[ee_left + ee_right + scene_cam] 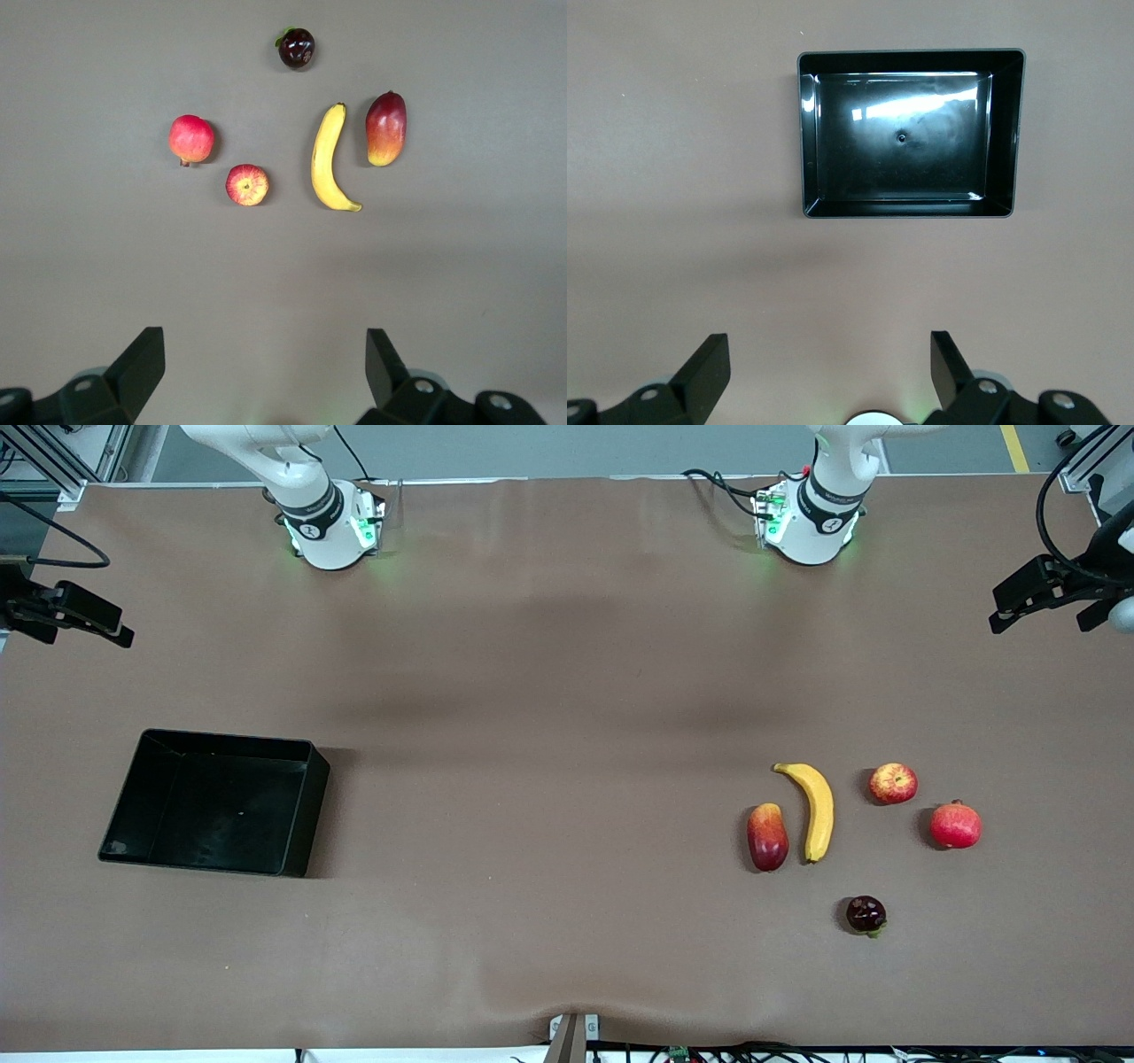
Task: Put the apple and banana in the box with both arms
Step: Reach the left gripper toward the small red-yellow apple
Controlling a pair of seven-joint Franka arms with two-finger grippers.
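Observation:
The apple (892, 783) (247, 184) and the banana (817, 810) (330, 159) lie on the brown table toward the left arm's end, a short gap between them. Toward the right arm's end sits the black box (307, 815) (1005, 133), with nothing in it. Both hands show in the front view. In the left wrist view my left gripper (264, 335) hangs open high over bare table, well apart from the fruit. My right gripper (828, 336) is open too, high over bare table near its own base and clear of the box.
A pomegranate (955, 825) lies beside the apple, and a red-yellow mango (767, 837) lies beside the banana. A dark fruit (866, 914) sits nearer the front camera. My black grippers hang at both table ends.

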